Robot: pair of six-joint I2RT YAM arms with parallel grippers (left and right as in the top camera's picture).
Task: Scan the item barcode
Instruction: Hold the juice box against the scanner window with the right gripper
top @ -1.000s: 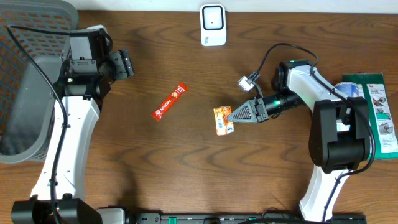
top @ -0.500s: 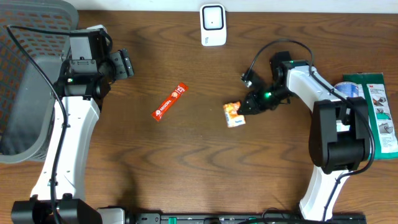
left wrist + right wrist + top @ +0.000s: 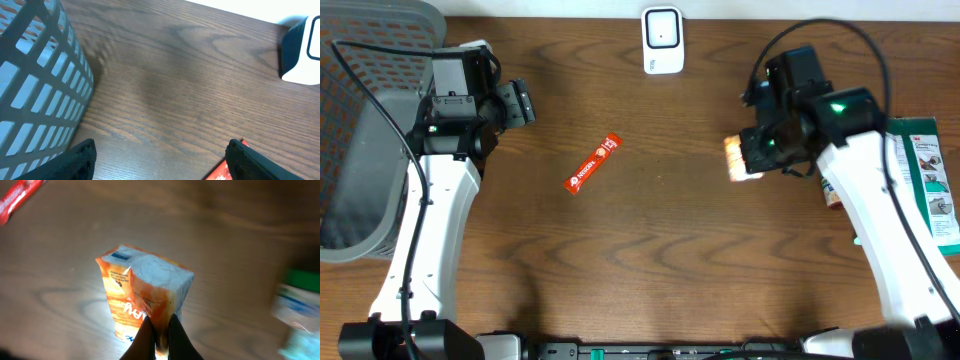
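Note:
An orange and white snack packet (image 3: pixel 142 287) hangs above the table, pinched by its edge in my right gripper (image 3: pixel 160 330), which is shut on it. Seen from overhead, the packet (image 3: pixel 738 160) is blurred at the tip of the right gripper (image 3: pixel 752 155), right of centre. The white barcode scanner (image 3: pixel 662 40) stands at the back edge, apart from the packet. My left gripper (image 3: pixel 520 103) stays open at the far left with nothing between its fingers (image 3: pixel 75 160). The scanner (image 3: pixel 304 50) also shows at the right edge of the left wrist view.
A red sachet (image 3: pixel 592 164) lies on the wood left of centre; it also shows as the sachet (image 3: pixel 225 172) by my left gripper's right finger. A grey mesh basket (image 3: pixel 370 150) fills the left side. A green package (image 3: pixel 930 180) lies at the right edge.
My right arm has lifted the orange packet off the table and carried it rightward and higher. The left arm has not moved.

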